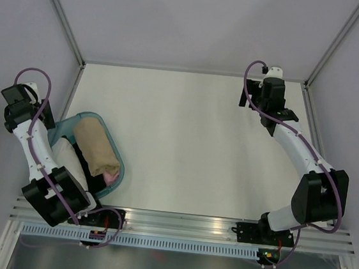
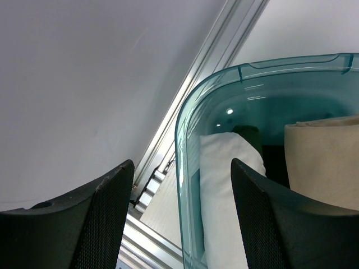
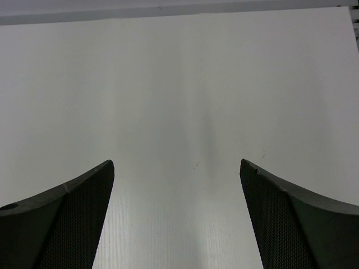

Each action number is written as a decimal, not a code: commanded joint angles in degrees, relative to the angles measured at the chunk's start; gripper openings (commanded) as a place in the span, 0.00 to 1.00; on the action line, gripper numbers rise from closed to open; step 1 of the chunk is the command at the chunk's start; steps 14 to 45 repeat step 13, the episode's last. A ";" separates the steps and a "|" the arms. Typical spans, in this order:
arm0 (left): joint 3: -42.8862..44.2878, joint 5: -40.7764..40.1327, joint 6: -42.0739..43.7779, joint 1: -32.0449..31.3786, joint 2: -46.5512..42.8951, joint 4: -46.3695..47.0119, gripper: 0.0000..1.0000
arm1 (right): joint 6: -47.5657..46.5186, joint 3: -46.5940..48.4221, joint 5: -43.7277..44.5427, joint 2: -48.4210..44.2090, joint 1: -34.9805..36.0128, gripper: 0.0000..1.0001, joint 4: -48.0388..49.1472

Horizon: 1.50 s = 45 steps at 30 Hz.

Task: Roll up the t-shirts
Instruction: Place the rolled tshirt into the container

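Note:
Several rolled t-shirts lie in a translucent teal basket (image 1: pixel 117 153) at the table's left. The tan bundle (image 1: pixel 96 146) is on top, the white bundle (image 1: pixel 72 164) lies beside it, and a bit of the pink one (image 1: pixel 112 176) shows at the near end. My left gripper (image 1: pixel 45 117) is open and empty at the basket's far-left end. In the left wrist view its jaws (image 2: pixel 182 168) straddle the basket's rim (image 2: pixel 185 117), with the white bundle (image 2: pixel 224 196) and tan bundle (image 2: pixel 322 162) beyond. My right gripper (image 1: pixel 251 96) is open and empty over bare table at the back right, as its wrist view (image 3: pixel 176 165) shows.
The white table (image 1: pixel 191 142) is enclosed by grey walls with metal corner posts (image 1: pixel 60 13). An aluminium rail (image 1: pixel 183 225) runs along the near edge under both arm bases. The basket sits tight against the left wall and the left arm.

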 commanded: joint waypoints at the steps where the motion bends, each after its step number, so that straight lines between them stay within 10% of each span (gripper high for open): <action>1: 0.19 -0.23 -0.39 0.13 -1.52 0.50 0.75 | -0.16 0.60 -0.50 0.60 0.05 0.98 1.19; 45: 0.02 3.81 -1.18 0.04 -1.52 -1.61 0.74 | -0.25 -0.72 -1.20 1.22 0.05 0.98 1.98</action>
